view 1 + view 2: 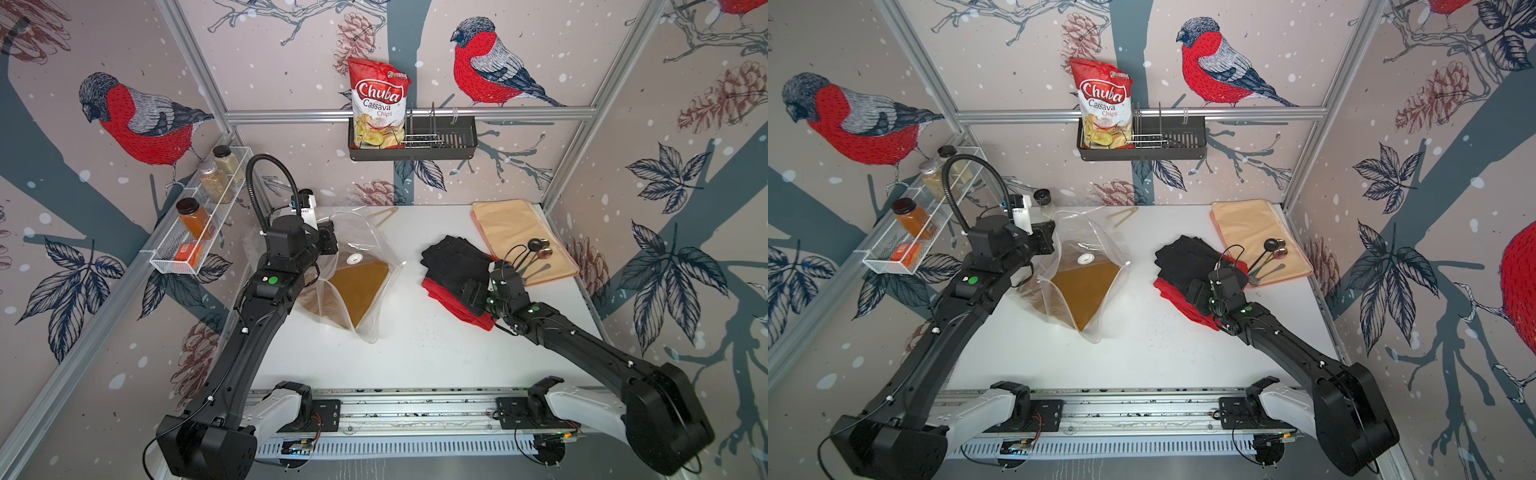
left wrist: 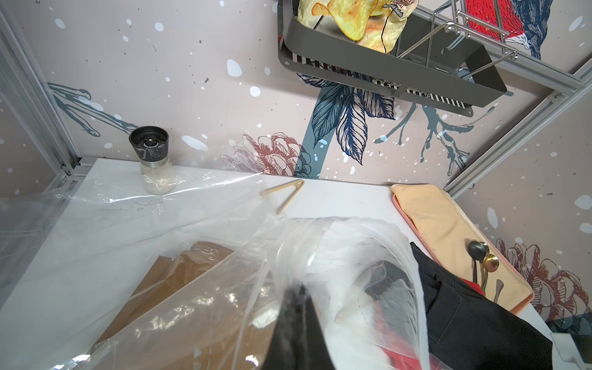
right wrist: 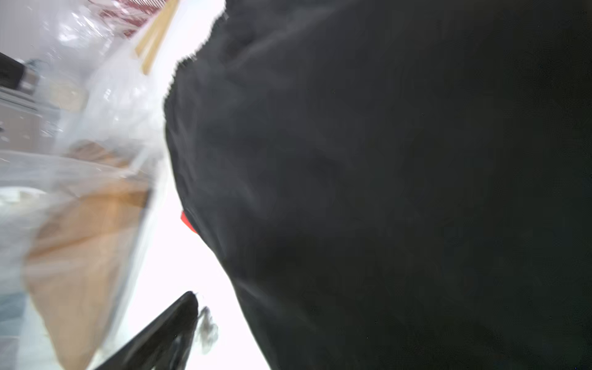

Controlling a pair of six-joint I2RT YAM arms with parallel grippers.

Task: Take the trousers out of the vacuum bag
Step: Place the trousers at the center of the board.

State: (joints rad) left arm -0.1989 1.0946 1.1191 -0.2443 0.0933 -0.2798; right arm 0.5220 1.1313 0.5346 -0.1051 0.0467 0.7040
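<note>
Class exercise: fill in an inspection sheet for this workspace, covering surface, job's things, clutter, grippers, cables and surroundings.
Surface: white table, faintly specked.
Job's things: mustard-brown trousers inside the vacuum bag; black trousers on red trousers, out on the table.
Clutter: peach mat with spoons; wooden tongs; grinder.
Grippers: left gripper jaws shut on the vacuum bag; right gripper jaws open above black trousers.
Cables: black hose looping over left wrist; thin wire at right wrist.
Surroundings: chips bag in wall basket; jars in wire rack.
</note>
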